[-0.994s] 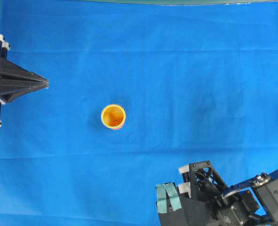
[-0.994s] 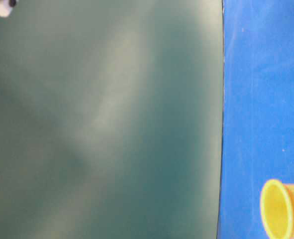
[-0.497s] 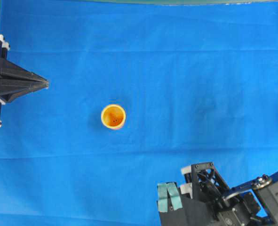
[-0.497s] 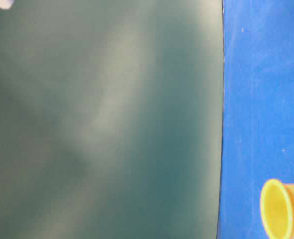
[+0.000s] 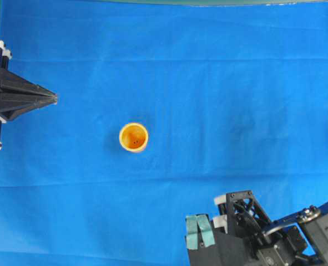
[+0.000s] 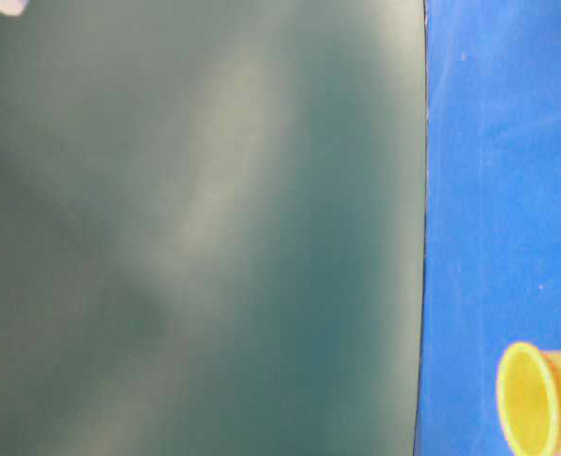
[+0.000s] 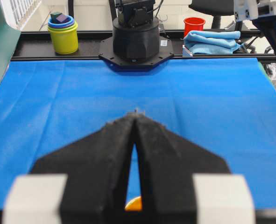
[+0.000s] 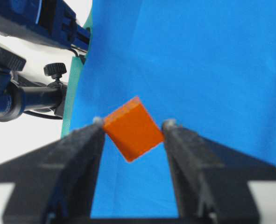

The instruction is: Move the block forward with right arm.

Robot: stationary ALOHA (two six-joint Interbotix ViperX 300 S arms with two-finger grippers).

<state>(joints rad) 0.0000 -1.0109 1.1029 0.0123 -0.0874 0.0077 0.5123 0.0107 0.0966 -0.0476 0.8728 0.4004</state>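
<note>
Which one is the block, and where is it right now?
On the blue cloth, find the right gripper at the near right. The block sits corner-on between its fingers. It is a small, flat-faced orange cube, unlike the round orange cup mid-table.

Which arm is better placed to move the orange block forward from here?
The right. Its claw already has the block between its fingers, apparently gripped at the tips. The left claw is shut and sits at the far left edge of the blue cloth, nowhere near the block.
</note>
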